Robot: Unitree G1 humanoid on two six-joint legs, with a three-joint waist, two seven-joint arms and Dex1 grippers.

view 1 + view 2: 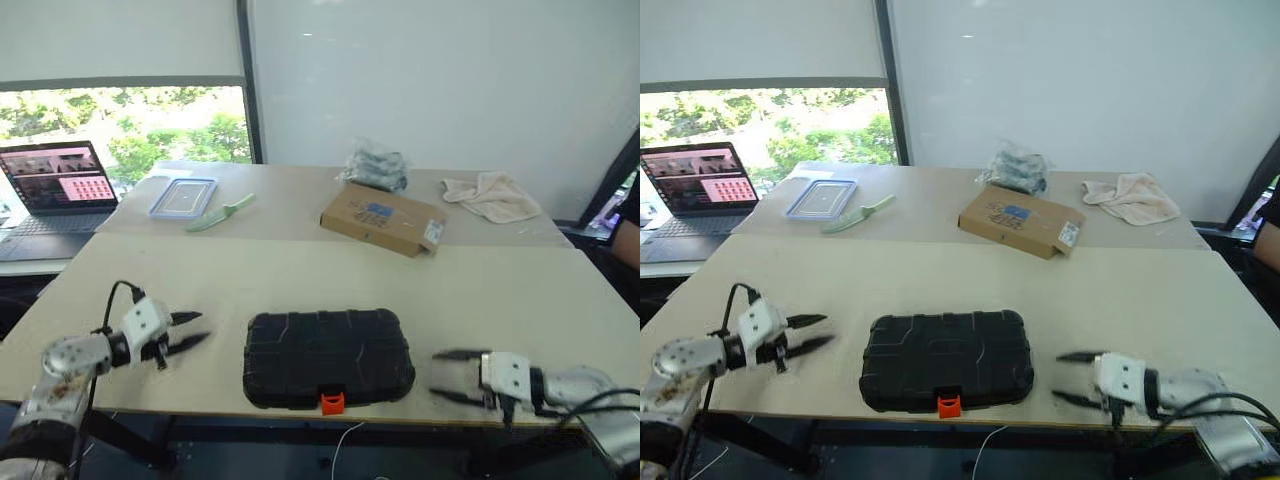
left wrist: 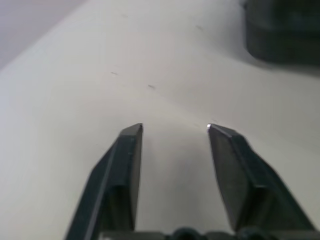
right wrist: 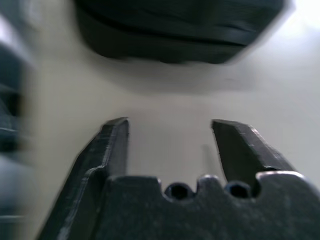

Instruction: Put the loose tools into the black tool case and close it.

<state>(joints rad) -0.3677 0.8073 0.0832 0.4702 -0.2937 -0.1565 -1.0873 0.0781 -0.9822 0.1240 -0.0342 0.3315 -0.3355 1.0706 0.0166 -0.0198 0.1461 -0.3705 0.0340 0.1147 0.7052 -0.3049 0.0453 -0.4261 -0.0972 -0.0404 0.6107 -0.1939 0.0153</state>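
Black tool case (image 1: pixel 329 357) is lying shut and flat at lower centre of the frame, near the front edge of the worktop (image 1: pixel 300 275), orange latch (image 1: pixel 332 403) facing the bottom edge. No loose tools are lying around it.

Left hand (image 1: pixel 190 332) is hovering at lower left, just beside the case's left end but apart from it, fingers (image 2: pixel 125 165) pointing toward the case and standing apart with a clear gap, holding nothing. The left wrist view is showing bare worktop between the fingers and a corner of the case ahead.

Right hand (image 1: pixel 448 375) is sitting at lower right, near the case's right end, not touching it, fingers (image 3: pixel 107 150) pointing toward the case and spread apart, nothing between them. The right wrist view is showing the case's dark side ahead of the open fingers.

Upper half of frame: cardboard box (image 1: pixel 383 219) right of centre, clear plastic bag (image 1: pixel 374 166) behind it, crumpled beige cloth (image 1: pixel 493 195) at upper right. Clear blue-rimmed container (image 1: pixel 183 196) and pale green knife (image 1: pixel 220 213) are lying side by side at upper left. Open laptop (image 1: pixel 58 190) is sitting at far left on a separate desk.
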